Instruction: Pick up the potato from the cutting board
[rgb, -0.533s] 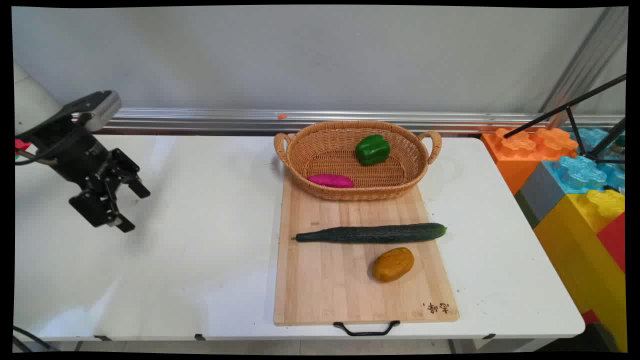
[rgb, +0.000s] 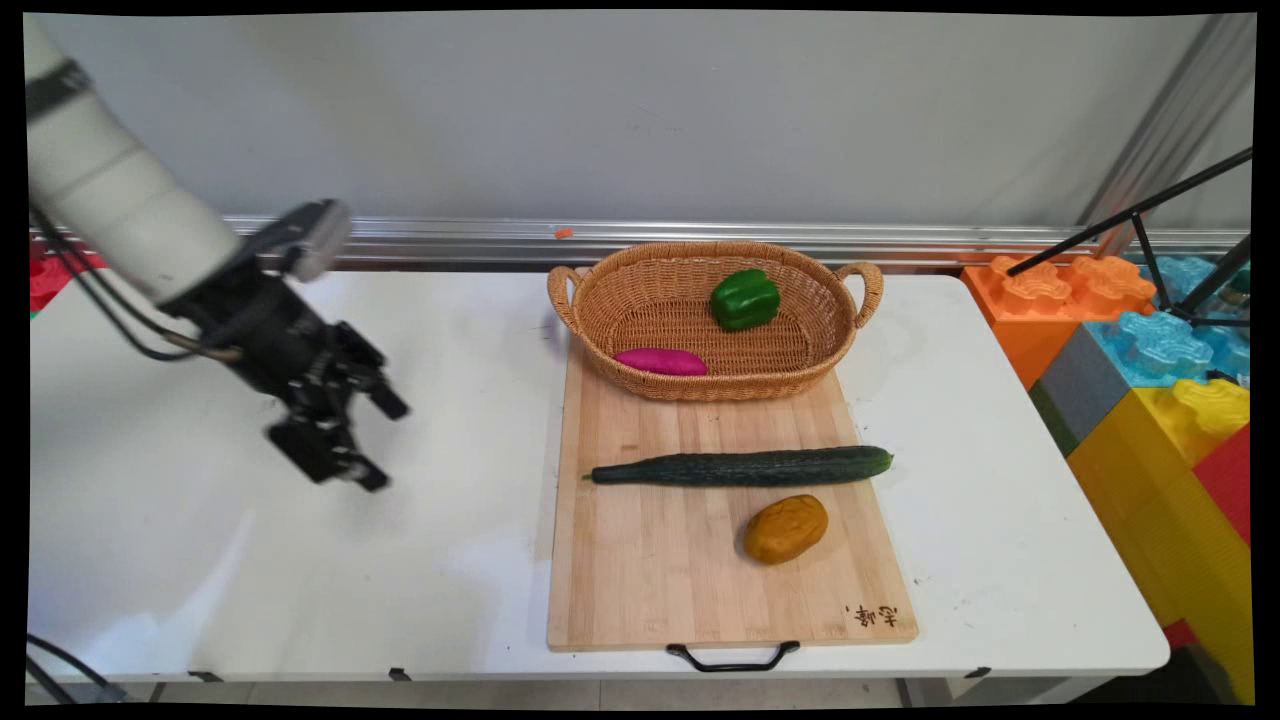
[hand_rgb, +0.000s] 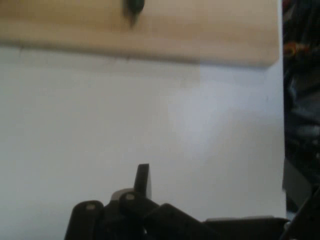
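Nearest the frame's bottom edge we see the black handle of the cutting board, poking past the table lip at bottom center. The board runs up the middle of the frame, long side going away from the camera.

On the board's lower right sits a brownish-yellow potato, resting flat w/ nothing touching it. Just above it the cucumber lies crosswise, stem tip at the board's left edge, blunt end hanging slightly past the right edge; it lies on its side, so we judge it stable.

Left of center, mid-height, the gripper hangs above bare table w/ its fingers spread and nothing between them. It's well apart from the board, tilted down and toward the right of the frame. In the hand view we see one finger rising from the bottom, the board across the top, and the cucumber tip at the top edge, so the hand looks toward that end of the cucumber.

Farther up, a wicker basket sits on the board's far end, overhanging both sides. Inside: a magenta sweet potato against the near-left wall, a green pepper near the back.

At far right, off the table: big colored blocks and a black tripod.
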